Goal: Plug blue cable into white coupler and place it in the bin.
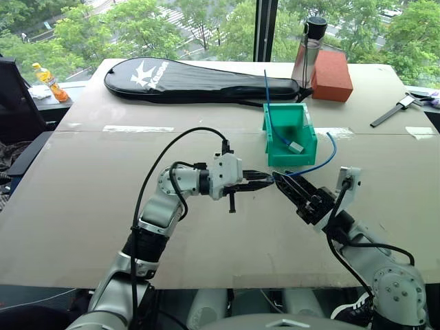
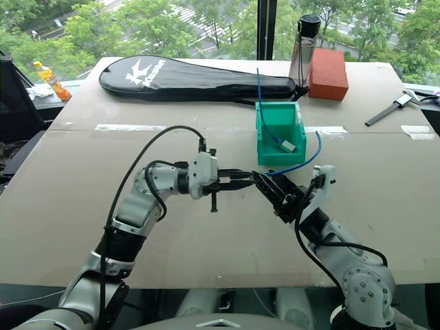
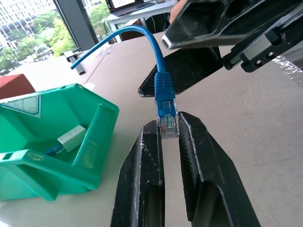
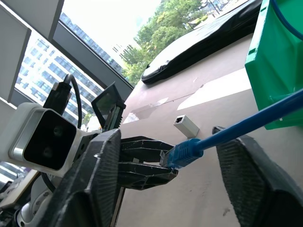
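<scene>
Landmark: the bin [image 1: 289,137], teal-green, standing on the surface [image 1: 89,199].

Left hand [image 3: 169,135]: fingers clamped narrow on the clear plug of the blue cable [image 3: 163,90], just in front of the bin. Plug's long axis runs in line with the fingers; tip points back into the hand, blue boot outward. From the boot the cable arcs away over the surface, passing the bin's right side, free end near the bin's right wall [image 1: 331,148].

Right hand [image 4: 173,175]: fingers apart, straddling the cable just behind the boot. Whether they touch the cable I cannot tell. Its tips meet the left hand's tips in front of the bin.

White coupler [image 4: 186,126]: lying on the surface apart from both hands, dark socket face showing; its place relative to the bin I cannot tell.

Inside the bin: a second blue cord with a greyish-white block [image 1: 295,146], cord rising out past the back wall.

Behind the bin: black racket case [image 1: 199,82], white "K" logo with lettering too small to read with certainty.
</scene>
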Action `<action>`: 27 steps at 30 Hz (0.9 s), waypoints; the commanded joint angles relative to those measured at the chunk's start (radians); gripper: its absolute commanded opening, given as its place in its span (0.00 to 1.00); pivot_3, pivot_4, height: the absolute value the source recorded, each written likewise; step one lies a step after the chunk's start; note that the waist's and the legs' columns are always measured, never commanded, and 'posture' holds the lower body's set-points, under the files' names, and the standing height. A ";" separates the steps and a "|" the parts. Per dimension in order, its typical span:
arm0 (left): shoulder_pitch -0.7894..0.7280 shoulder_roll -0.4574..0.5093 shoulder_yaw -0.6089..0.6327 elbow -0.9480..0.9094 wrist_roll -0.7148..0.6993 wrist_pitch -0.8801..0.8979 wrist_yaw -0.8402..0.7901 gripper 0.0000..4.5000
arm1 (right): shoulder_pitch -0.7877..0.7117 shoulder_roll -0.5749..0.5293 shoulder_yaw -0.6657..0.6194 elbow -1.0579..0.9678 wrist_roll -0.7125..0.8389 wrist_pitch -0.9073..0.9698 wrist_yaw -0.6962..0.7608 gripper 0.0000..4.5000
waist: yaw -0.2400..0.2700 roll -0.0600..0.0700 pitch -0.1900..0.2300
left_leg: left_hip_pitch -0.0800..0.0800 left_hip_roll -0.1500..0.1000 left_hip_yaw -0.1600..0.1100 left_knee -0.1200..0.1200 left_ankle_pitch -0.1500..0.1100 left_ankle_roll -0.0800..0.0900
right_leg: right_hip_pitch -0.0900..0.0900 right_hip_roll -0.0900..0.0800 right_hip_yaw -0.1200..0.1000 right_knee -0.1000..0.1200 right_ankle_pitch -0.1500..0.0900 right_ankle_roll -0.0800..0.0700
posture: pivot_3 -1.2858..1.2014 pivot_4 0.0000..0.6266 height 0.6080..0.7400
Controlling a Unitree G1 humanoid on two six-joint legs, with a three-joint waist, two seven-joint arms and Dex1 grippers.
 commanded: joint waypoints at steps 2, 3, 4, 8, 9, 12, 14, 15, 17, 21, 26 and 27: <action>-0.009 -0.006 0.025 -0.041 -0.013 -0.044 0.029 0.00 | -0.030 -0.002 0.017 -0.008 0.054 -0.016 -0.040 0.45 | -0.001 0.000 0.000 | 0.000 0.000 0.000 0.000 0.000 0.000 | 0.000 0.000 0.000 0.000 0.000 0.000 | 0.52 0.24 1.00; -0.011 -0.008 0.025 -0.039 -0.010 -0.052 0.034 0.00 | -0.036 -0.002 0.023 -0.005 0.060 -0.018 -0.046 0.45 | -0.001 0.000 0.000 | 0.000 0.000 0.000 0.000 0.000 0.000 | 0.000 0.000 0.000 0.000 0.000 0.000 | 0.52 0.24 1.00; -0.011 -0.008 0.023 -0.037 -0.009 -0.062 0.035 0.00 | -0.040 -0.002 0.028 -0.002 0.067 -0.020 -0.050 0.45 | -0.001 0.000 0.000 | 0.000 0.000 0.000 0.000 0.000 0.000 | 0.000 0.000 0.000 0.000 0.000 0.000 | 0.52 0.24 1.00; -0.004 -0.004 0.018 -0.029 -0.002 -0.102 0.037 0.00 | -0.051 -0.002 0.036 0.007 0.084 -0.030 -0.071 0.39 | -0.001 0.000 0.000 | 0.000 0.000 0.000 0.000 0.000 0.000 | 0.000 0.001 0.000 0.000 0.000 0.000 | 0.52 0.24 1.00; -0.002 -0.003 0.016 -0.026 -0.001 -0.109 0.036 0.00 | -0.052 -0.005 0.037 0.009 0.087 -0.029 -0.074 0.33 | -0.001 0.000 0.000 | 0.000 0.000 0.000 0.000 0.000 0.000 | 0.000 0.001 0.000 0.000 0.000 0.000 | 0.52 0.24 1.00; 0.001 0.000 0.015 -0.021 -0.002 -0.123 0.035 0.00 | -0.053 -0.012 0.040 0.017 0.090 -0.032 -0.077 0.08 | -0.001 0.000 0.000 | 0.000 0.000 0.000 0.000 0.000 0.000 | 0.000 0.001 0.000 0.000 0.000 0.000 | 0.52 0.24 1.00; 0.005 0.003 0.014 -0.018 -0.003 -0.132 0.034 0.00 | -0.054 -0.017 0.042 0.019 0.094 -0.036 -0.078 0.01 | -0.001 0.000 0.000 | 0.000 0.000 0.000 0.000 0.000 0.000 | 0.000 0.001 0.000 0.000 0.000 0.001 | 0.52 0.24 1.00; 0.007 0.005 0.014 -0.015 -0.004 -0.136 0.032 0.00 | -0.054 -0.020 0.042 0.021 0.098 -0.039 -0.079 0.01 | -0.001 0.000 0.000 | 0.000 0.000 0.000 0.000 0.000 0.000 | 0.000 0.001 0.000 0.000 0.001 0.001 | 0.52 0.24 1.00; 0.009 0.008 0.014 -0.010 -0.005 -0.144 0.030 0.00 | -0.055 -0.025 0.043 0.024 0.105 -0.045 -0.077 0.01 | -0.001 0.000 0.000 | 0.000 0.000 0.000 0.000 0.000 0.000 | 0.000 0.001 0.000 0.000 0.001 0.001 | 0.52 0.24 1.00; 0.009 0.010 0.011 -0.007 -0.005 -0.149 0.031 0.00 | -0.057 -0.033 0.047 0.027 0.116 -0.050 -0.072 0.01 | -0.001 0.000 0.000 | 0.000 0.000 0.000 0.000 0.000 0.000 | 0.000 0.001 0.000 0.000 0.001 0.001 | 0.52 0.24 1.00; 0.007 0.012 0.012 -0.006 -0.003 -0.140 0.039 0.00 | -0.061 -0.041 0.055 0.031 0.124 -0.053 -0.064 0.01 | -0.001 0.000 0.000 | 0.000 0.000 0.000 0.000 0.000 0.000 | 0.000 0.001 0.000 0.000 0.001 0.001 | 0.52 0.24 1.00; 0.007 0.012 0.013 -0.006 -0.003 -0.138 0.041 0.00 | -0.061 -0.043 0.056 0.033 0.124 -0.054 -0.063 0.01 | -0.001 0.000 0.000 | 0.000 0.000 0.000 0.000 0.000 0.000 | 0.000 0.001 0.000 0.000 0.001 0.001 | 0.52 0.24 1.00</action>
